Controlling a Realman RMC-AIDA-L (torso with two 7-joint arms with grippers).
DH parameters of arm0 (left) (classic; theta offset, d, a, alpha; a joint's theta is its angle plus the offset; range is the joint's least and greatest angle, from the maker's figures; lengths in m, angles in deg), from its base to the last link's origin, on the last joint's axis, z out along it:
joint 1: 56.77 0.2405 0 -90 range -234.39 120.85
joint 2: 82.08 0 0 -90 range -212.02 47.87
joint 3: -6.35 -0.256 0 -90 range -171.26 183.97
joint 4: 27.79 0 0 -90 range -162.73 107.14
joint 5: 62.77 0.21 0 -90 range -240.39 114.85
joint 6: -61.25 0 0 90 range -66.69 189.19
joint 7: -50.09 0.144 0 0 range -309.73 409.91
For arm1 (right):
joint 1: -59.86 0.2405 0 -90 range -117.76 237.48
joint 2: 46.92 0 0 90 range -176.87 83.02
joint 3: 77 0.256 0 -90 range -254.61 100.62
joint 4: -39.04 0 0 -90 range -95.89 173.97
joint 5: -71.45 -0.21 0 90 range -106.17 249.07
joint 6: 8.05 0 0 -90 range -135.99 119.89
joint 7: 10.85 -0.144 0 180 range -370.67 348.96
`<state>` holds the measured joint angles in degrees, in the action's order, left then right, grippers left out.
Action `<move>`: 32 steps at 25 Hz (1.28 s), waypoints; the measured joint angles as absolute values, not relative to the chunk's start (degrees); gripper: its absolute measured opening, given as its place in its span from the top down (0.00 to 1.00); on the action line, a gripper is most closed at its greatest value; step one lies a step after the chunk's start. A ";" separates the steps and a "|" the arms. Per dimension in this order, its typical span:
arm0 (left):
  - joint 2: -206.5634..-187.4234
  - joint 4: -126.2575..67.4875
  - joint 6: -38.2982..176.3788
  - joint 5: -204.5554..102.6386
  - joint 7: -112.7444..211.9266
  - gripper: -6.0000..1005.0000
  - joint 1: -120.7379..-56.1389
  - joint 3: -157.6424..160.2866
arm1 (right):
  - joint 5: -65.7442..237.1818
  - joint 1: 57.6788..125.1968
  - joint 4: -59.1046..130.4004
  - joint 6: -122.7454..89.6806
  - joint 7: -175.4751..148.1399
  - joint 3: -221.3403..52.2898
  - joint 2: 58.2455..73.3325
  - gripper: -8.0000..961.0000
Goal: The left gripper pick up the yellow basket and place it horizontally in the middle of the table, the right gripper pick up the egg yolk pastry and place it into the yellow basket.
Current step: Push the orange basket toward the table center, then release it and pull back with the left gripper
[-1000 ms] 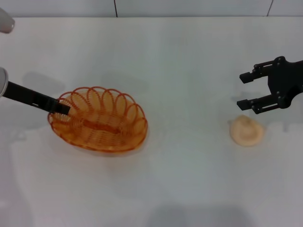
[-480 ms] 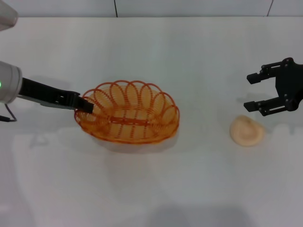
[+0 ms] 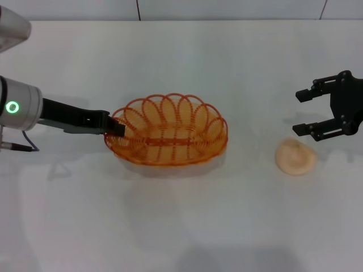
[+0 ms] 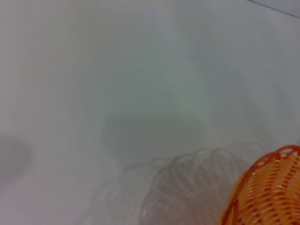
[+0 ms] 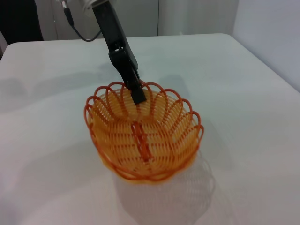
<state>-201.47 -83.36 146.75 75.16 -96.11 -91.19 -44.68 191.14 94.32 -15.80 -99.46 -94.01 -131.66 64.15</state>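
white tabletop, basket mid-carry: how i'd finish the placement

white table [image 3: 187,226] all round, pale wall behind it, nothing else on it besides the two task things. using the yellow basket [image 3: 167,139] as my landmark for everything.

the left gripper [image 3: 116,128] is at the basket's left end, jaws pinched on the looped rim there. the right wrist view shows the black finger hooked over the rim and into the bowl. the shadow spread under the basket makes me think it's lifted a bit off the table, tilted up slightly at the gripped end, though i can't be certain.

the egg yolk pastry [image 3: 295,157] sits well to the right of the basket, on the table. the right gripper [image 3: 306,112] hovers just behind and above the pastry, jaws spread apart, holding nothing.

my take on doing this step well:
- the basket looks about centred already, long axis running left-right, so not much sideways travel is needed
- lower it flat so the woven base lands level, not on one edge
- light wire stuff likes to skid or tip when released, so i'd let go only once it's fully seated
- back the finger out along the rim loop so it doesn't snag and drag the basket
- keep the right arm waiting until the left is clear
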 joint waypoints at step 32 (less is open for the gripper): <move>-201.40 -76.64 139.32 70.86 -98.53 0.73 -92.60 -51.51 | 191.79 93.67 -15.65 -99.96 -92.92 -131.84 64.61 0.33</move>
